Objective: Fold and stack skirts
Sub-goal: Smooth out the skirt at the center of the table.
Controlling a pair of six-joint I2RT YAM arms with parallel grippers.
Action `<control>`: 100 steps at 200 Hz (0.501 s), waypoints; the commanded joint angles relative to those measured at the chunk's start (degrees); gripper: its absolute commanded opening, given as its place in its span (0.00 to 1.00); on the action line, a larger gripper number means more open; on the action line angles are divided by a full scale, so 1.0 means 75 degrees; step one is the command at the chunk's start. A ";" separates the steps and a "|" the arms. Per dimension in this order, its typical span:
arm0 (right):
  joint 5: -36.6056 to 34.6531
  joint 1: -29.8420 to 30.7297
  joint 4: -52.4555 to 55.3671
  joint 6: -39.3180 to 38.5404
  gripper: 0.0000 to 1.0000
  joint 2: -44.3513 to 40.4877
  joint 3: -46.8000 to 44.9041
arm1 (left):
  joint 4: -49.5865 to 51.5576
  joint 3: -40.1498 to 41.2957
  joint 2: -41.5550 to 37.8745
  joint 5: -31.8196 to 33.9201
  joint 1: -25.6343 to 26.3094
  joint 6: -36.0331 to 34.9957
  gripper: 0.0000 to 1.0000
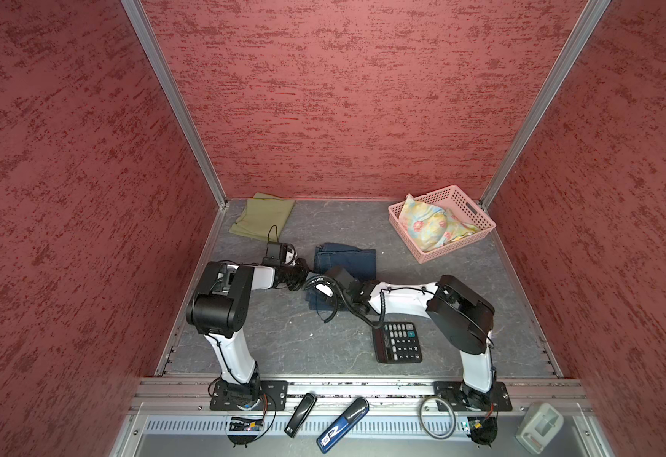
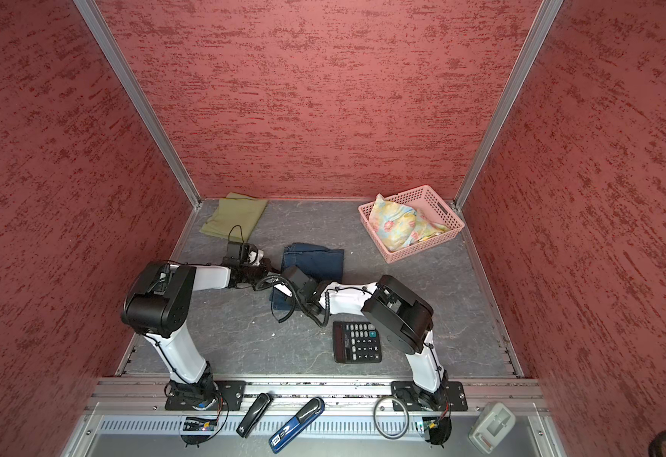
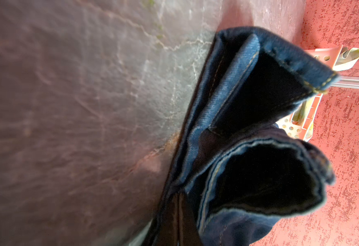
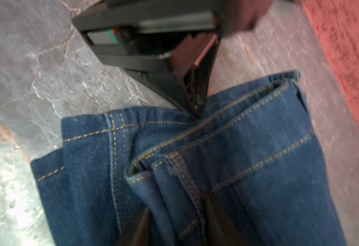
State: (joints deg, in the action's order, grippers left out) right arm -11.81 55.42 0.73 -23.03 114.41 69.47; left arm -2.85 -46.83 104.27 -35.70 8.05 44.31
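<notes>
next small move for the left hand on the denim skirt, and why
Probably hold the pinched edge still while the right hand works: the left hand is shut on an edge of the denim skirt, whose layers gape loosely, not folded flat.

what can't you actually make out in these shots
Right gripper: in both top views its own wrist covers the jaws; the right wrist view shows only dark blur at the picture's edge. Open or shut is unclear.
Denim skirt: near part under the right arm in both top views.
Floral skirt: lower part behind the pink basket wall.
</notes>
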 commanded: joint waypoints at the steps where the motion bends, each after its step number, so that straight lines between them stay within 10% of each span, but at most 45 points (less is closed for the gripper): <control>1: 0.0159 0.0041 -0.0065 -0.0028 0.12 0.0058 0.0150 | 0.0505 0.0090 0.0274 0.0217 0.0086 -0.0050 0.04; 14: 0.0269 0.0032 -0.0133 0.0073 0.00 -0.0083 0.0114 | 0.0488 0.0078 0.0298 0.0221 0.0075 -0.0061 0.04; 100: 0.1833 -0.0322 -0.1428 0.2015 0.00 -0.1436 -0.0588 | 0.0336 0.0061 0.0324 0.0096 0.0083 -0.0003 0.03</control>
State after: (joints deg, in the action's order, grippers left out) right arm -3.62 53.01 -2.96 -14.20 106.17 65.91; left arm -3.53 -47.05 104.79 -36.21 8.08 44.31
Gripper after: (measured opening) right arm 0.124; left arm 0.049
